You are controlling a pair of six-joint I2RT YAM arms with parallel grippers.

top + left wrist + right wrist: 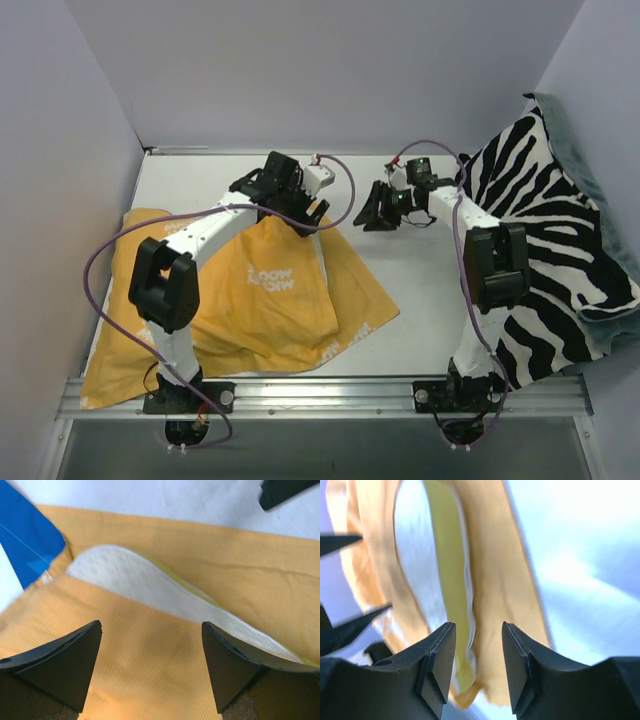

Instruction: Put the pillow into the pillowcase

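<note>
The mustard-orange pillowcase lies on the left of the table, its mouth toward the far middle. The cream-white pillow sits inside the mouth with only a curved strip showing. Its yellow-green edge shows in the right wrist view between the orange layers. The pillow is just a thin whitish strip in the top view. My left gripper is open, jaws wide apart just over the pillowcase's top layer. My right gripper is open and empty, facing the mouth from the right, a little apart from it.
A zebra-striped blanket covers the table's right side and climbs the right wall. A blue patch shows at the left of the left wrist view. A metal rail runs along the near edge. Walls close the left, back and right.
</note>
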